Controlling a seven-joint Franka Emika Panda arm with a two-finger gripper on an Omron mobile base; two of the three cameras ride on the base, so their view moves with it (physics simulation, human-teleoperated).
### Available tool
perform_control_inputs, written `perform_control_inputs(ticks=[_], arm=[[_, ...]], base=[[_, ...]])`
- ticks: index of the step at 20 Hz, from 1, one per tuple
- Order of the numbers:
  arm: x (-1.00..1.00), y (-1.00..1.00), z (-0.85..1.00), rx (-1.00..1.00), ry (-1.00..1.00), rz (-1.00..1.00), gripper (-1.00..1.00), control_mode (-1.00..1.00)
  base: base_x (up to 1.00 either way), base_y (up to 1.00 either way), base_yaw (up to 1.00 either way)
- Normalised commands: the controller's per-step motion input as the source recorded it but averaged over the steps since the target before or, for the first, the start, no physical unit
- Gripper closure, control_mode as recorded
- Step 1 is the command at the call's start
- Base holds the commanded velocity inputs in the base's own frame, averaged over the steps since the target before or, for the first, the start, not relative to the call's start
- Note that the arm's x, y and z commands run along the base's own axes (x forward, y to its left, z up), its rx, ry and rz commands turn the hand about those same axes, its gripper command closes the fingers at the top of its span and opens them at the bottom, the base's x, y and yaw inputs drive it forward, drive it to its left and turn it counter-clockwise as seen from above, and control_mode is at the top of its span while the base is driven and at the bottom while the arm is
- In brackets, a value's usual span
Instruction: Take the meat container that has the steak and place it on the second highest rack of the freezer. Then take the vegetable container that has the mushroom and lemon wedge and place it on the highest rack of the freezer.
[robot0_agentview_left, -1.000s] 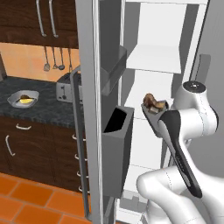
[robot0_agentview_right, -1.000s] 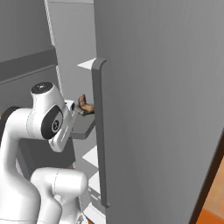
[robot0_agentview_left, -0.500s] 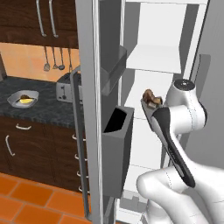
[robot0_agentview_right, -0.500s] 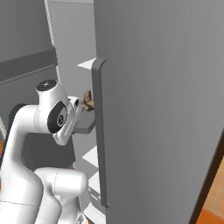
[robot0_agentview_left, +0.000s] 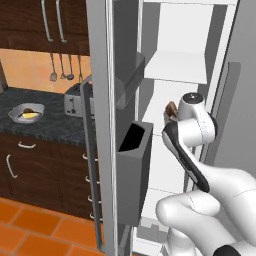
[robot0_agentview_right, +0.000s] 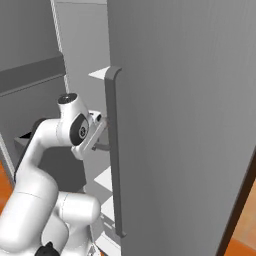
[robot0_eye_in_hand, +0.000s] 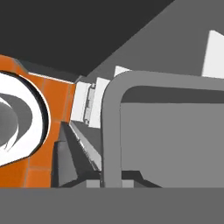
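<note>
Reaching into the open freezer (robot0_agentview_left: 220, 65), the white arm bends at centre right of the left base view, its wrist hidden behind its own upper joint. Just left of that joint, a small brown lump with a pale edge — the steak (robot0_agentview_left: 171, 108) — peeks out inside the cabinet, below the white shelf (robot0_agentview_left: 176, 66) in the upper middle of the frame. Whether it sits on a shelf or rides in the hand cannot be told, as the arm covers what lies beneath it; its container is hidden too.

The gripper itself shows in the right base view, left of the door handle, but I cannot tell whether the fingers are parted or closed. In the right base view the forearm is in plain view at the left, and only the gripper end reaches the freezer's long vertical handle (robot0_agentview_right: 113, 150) at centre frame.

The hand view looks along a rounded grey frame (robot0_eye_in_hand: 114, 118) with orange floor tiles (robot0_eye_in_hand: 52, 100) at the left.

Far off at the left edge of the left base view, a bowl (robot0_agentview_left: 26, 111) on the dark counter (robot0_agentview_left: 45, 125) holds a yellow piece — the lemon wedge (robot0_agentview_left: 29, 115) — with a dark lump, the mushroom (robot0_agentview_left: 30, 110), just above it. A toaster (robot0_agentview_left: 75, 100) stands near it, to the right.
</note>
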Motion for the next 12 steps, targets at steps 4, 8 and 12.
perform_control_inputs(ticks=[4, 8, 12], arm=[[0.58, -0.03, -0.03, 0.00, -0.01, -0.01, 1.00, -1.00], [0.62, 0.00, 0.00, 0.00, 0.00, -0.06, 1.00, -1.00], [0.79, 0.00, 0.00, 0.00, 0.00, 0.00, 1.00, -1.00]], base=[[0.00, 0.00, 0.00], [0.00, 0.00, 0.00], [0.00, 0.00, 0.00]])
